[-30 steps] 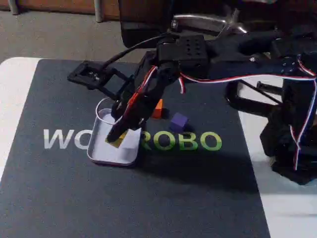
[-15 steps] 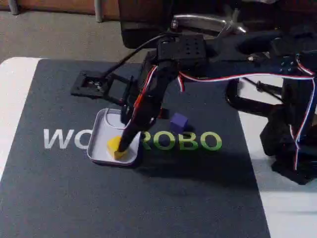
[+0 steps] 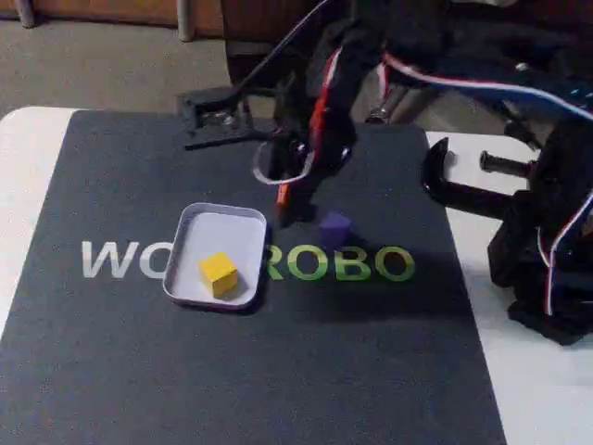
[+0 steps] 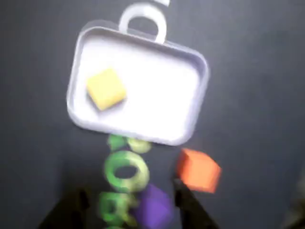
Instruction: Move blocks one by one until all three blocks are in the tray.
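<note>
The pale tray (image 3: 190, 222) lies on the dark mat with the yellow block (image 3: 219, 273) inside it. In the wrist view the yellow block (image 4: 106, 89) sits in the left part of the tray (image 4: 200, 64). The purple block (image 3: 334, 225) rests on the mat to the right of the tray. A sliver of the orange block (image 3: 283, 194) shows behind the gripper. The wrist view has the orange block (image 4: 198, 170) and purple block (image 4: 152, 208) outside the tray, close together. My gripper (image 3: 289, 209) hangs above these two, open and empty, its fingers (image 4: 190, 207) spread wide.
The mat (image 3: 139, 371) carries large white and green lettering. White table (image 3: 28, 167) shows at both sides. A black clamp (image 3: 459, 190) and the arm's base (image 3: 547, 269) stand at the right. Floor lies beyond the far edge.
The gripper let go of the yellow block in the tray, lifted out and swung right and back, over the orange and purple blocks.
</note>
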You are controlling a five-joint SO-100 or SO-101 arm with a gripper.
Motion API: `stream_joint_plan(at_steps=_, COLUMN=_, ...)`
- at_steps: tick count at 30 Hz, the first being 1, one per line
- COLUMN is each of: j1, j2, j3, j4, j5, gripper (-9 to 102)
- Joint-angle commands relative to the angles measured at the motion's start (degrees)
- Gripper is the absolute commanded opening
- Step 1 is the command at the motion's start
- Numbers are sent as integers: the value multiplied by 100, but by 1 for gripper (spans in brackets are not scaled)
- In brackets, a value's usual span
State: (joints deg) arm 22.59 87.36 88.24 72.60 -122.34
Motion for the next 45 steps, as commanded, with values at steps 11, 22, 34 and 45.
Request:
stream_joint_plan(at_steps=11, j1=1072, j2=272, j3=923, j4=-132, j5=-3647, gripper=19)
stream_joint_plan(at_steps=22, j1=1002, j2=272, j3=1248, j4=-431, j5=-4605, gripper=19)
stream_joint_plan(at_steps=34, j1=1230, j2=1415, j3=2689, j4=-765, j5=-5001, gripper=19)
stream_joint_plan(at_steps=45, j1=105, j2=1863, j3=3999, j4=-2030, j5=-3595, gripper=19)
